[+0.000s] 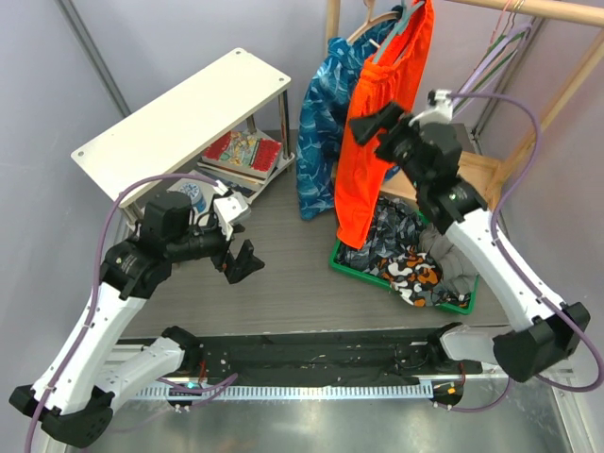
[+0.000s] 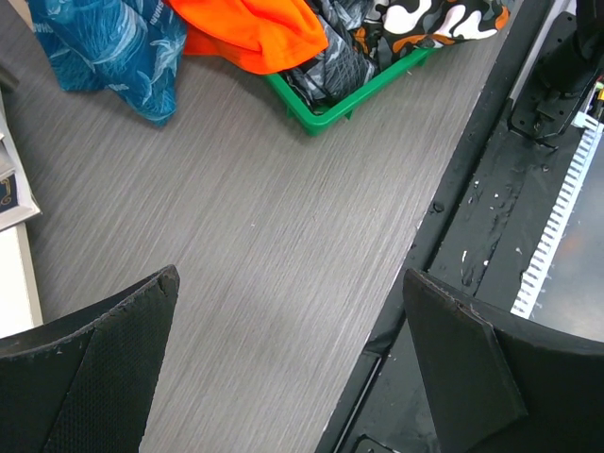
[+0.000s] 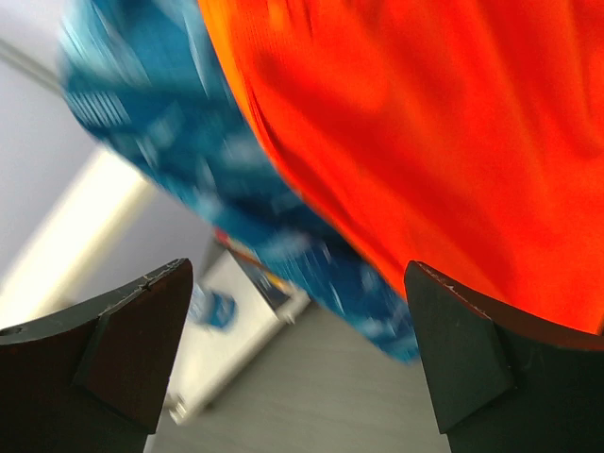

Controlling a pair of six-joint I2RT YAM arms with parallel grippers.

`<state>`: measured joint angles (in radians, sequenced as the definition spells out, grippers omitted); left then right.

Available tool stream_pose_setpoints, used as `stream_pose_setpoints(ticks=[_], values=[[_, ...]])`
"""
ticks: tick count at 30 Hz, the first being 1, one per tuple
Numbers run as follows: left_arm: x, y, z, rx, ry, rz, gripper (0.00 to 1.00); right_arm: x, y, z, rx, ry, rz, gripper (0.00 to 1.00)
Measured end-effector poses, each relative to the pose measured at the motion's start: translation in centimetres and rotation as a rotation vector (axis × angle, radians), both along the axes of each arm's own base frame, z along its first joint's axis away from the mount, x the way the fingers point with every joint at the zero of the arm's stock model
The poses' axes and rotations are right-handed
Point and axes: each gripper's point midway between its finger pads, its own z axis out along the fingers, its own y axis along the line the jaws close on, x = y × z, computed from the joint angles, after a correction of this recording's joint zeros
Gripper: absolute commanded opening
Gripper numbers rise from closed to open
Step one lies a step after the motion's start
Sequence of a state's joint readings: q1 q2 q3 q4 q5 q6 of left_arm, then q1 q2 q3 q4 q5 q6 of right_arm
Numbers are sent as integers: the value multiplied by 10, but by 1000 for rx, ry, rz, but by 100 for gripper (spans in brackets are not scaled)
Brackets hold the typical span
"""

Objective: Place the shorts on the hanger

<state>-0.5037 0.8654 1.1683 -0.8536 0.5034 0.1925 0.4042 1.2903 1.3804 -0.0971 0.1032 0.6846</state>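
The orange-red shorts [image 1: 379, 113] hang from the teal hanger [image 1: 408, 13] on the wooden rail at the top, and their lower end drapes onto the basket. They fill the upper right of the right wrist view [image 3: 425, 123], and their hem shows in the left wrist view [image 2: 255, 28]. My right gripper [image 1: 374, 129] is open and empty, right beside the hanging shorts at mid height; in its own view [image 3: 297, 321] the jaws stand wide apart. My left gripper [image 1: 241, 257] is open and empty above the table on the left, far from the shorts [image 2: 293, 321].
A blue leaf-patterned garment [image 1: 323, 104] hangs left of the shorts. A green basket [image 1: 351, 262] of dark patterned clothes stands below them. A white shelf [image 1: 179, 118] with books [image 1: 241, 156] stands at the back left. Lilac hangers [image 1: 514, 33] hang on the rail at the right.
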Motion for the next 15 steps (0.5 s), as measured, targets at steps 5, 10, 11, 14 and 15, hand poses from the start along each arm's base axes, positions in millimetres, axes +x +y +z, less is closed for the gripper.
stream_pose_setpoints(ticks=[5, 10, 11, 14, 15], values=[[-2, -2, -1, -10, 5, -9, 100, -41, 24, -97, -189, 126, 96, 96], [-2, -3, -2, -15, 11, -9, 100, -43, 16, -154, -393, 194, 53, 79], [-1, -3, -2, -17, 12, -9, 100, -37, 11, -162, -433, 204, 21, 79], [-1, -4, -3, -23, 19, -6, 100, -25, 3, -185, -520, 244, -34, 78], [-1, -4, -4, -24, 22, -5, 100, -21, 1, -193, -545, 260, -43, 76]])
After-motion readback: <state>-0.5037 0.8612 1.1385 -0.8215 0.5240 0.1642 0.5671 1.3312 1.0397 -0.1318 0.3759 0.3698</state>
